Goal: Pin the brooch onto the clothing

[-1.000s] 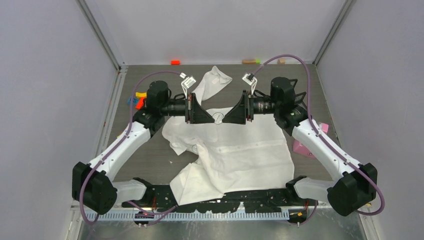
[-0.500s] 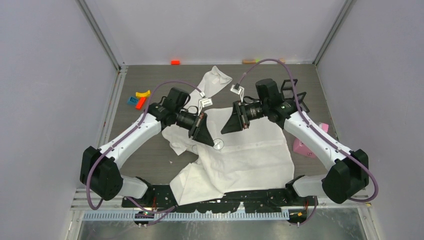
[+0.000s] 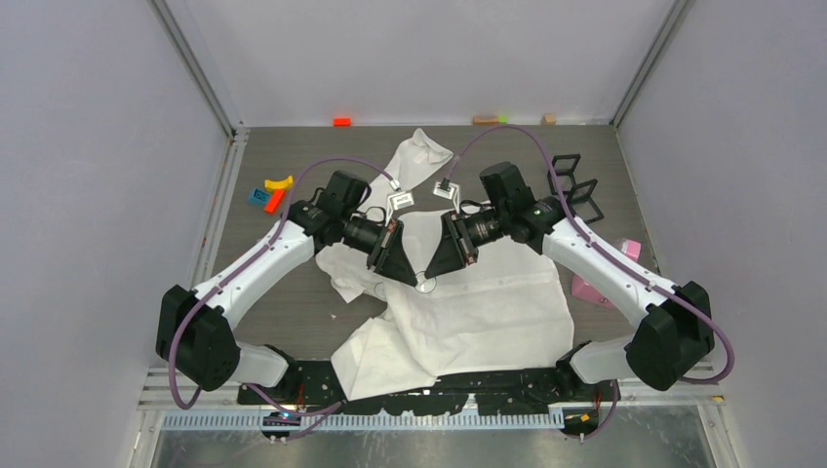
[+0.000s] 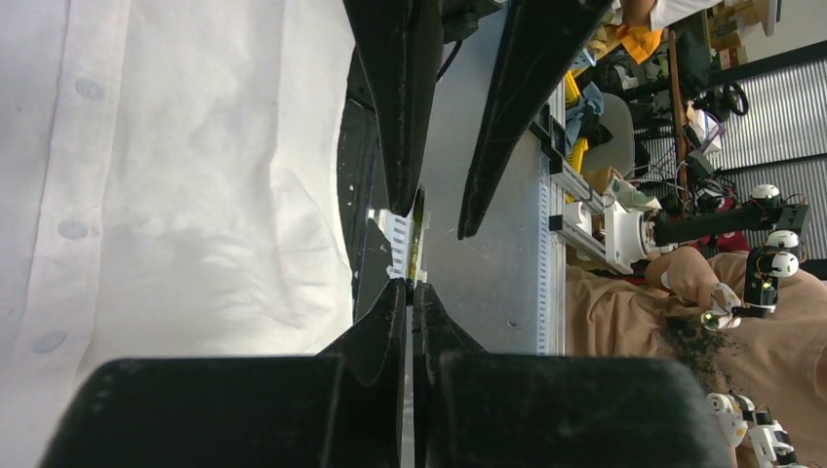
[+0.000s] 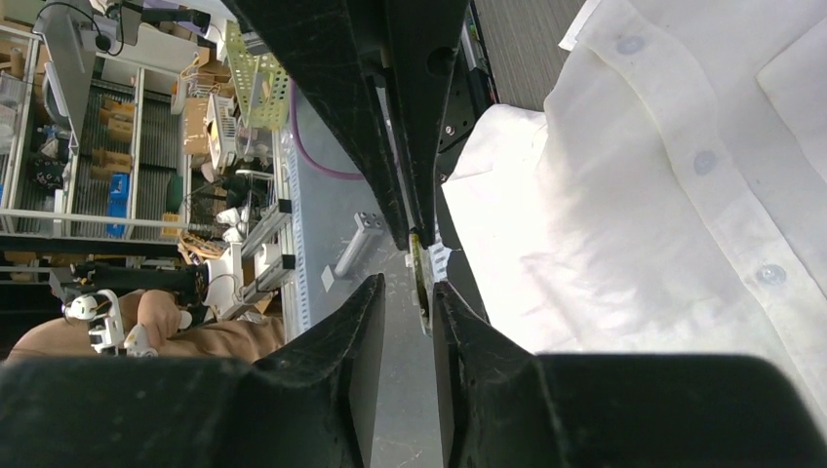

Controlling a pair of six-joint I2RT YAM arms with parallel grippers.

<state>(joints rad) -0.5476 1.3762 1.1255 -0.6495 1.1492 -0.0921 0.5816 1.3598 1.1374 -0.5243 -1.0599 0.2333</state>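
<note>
Down from the level, face-to-face pose they held near the collar a second ago, both arms now tilt toward one spot lower on the shirt's front. The right hand (image 3: 431, 275), which had drawn off half a second back, has come in to the brooch again with its fingers narrower. Nearest the arm bases, the shirt (image 3: 478, 322) lies crumpled on the dark counter (image 3: 293, 312), its hem at the near edge and its button row running off to the right. Over its middle the left hand (image 3: 417, 280) is clenched on the brooch (image 3: 425, 285), a small round pale piece at the point where the two hands meet. In the left wrist view the brooch (image 4: 419, 239) shows edge-on, a thin strip standing out of the closed fingertips, with one finger of the right hand on either side of it. In the right wrist view the right hand (image 5: 408, 288) is released: its fingers stand apart, and the brooch's edge sits in the gap close to one of them, not pinched. The brooch does not touch the cloth. Beyond the hands a fold of the shirt reaches toward the far edge. A pink sheet (image 3: 588, 289) lies to the right, black frames (image 3: 577, 190) farther back, and an orange block (image 3: 341, 121) by the far wall.
</note>
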